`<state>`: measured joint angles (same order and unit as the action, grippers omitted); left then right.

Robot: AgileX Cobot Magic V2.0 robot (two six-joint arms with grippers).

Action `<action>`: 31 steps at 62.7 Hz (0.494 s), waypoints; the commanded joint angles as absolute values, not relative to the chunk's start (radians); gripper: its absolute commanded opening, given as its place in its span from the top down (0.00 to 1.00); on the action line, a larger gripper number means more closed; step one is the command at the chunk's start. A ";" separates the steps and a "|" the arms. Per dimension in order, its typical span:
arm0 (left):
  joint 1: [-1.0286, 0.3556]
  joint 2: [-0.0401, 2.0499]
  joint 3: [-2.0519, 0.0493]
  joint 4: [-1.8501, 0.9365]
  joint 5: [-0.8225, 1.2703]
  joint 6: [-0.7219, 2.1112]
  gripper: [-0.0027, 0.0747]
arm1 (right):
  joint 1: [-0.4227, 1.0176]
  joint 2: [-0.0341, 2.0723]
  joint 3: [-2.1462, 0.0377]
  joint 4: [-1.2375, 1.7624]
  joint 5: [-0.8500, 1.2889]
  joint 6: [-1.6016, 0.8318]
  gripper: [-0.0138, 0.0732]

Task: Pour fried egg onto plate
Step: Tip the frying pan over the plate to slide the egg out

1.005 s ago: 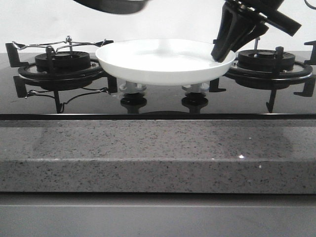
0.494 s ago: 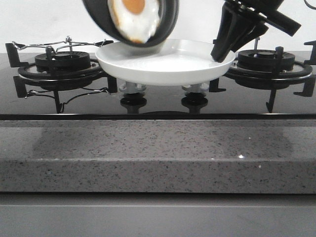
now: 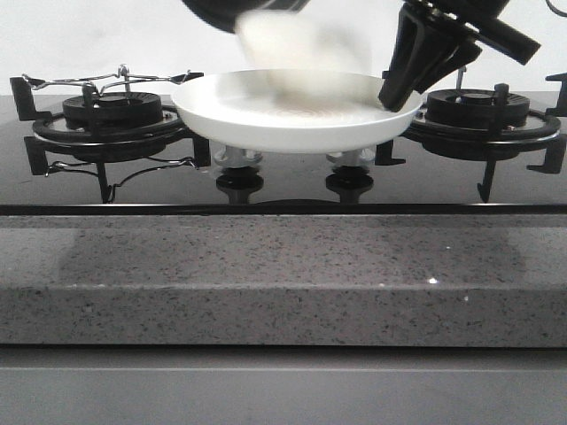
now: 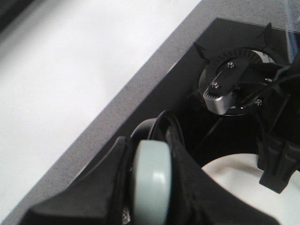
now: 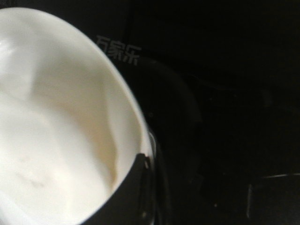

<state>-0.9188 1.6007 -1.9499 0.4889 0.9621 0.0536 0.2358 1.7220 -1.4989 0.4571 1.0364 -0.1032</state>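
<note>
Egg, a blurry off-white slab (image 3: 297, 66), was mid-drop onto the glossy white plate (image 3: 266, 128), probably; right tool (image 3: 399, 96) pinched its rim, left tool's state unclear. Next: level the pan.

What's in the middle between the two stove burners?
In the front view, the white plate sits between the left burner and the right burner, with the blurry falling egg above it.

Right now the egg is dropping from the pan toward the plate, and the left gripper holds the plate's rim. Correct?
No. The right gripper holds the plate at its rim, as the front view shows. The blurred egg is indeed dropping from the pan toward the plate.
</note>
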 commanded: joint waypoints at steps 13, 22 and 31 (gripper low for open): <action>-0.842 1.536 -1.989 0.524 0.891 -0.127 0.99 | 0.231 1.667 -1.523 0.498 1.014 -0.114 0.98; -0.669 1.509 -1.989 0.221 0.835 -0.106 0.99 | 0.231 1.667 -1.523 0.498 1.014 -0.114 0.98; -0.415 1.499 -1.989 -0.216 0.808 0.016 0.99 | 0.231 1.667 -1.523 0.498 1.014 -0.114 0.98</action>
<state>-0.5184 1.5515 -1.9499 0.0234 0.9165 -0.0455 0.2358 1.7220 -1.4968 0.4552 1.0411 -0.1070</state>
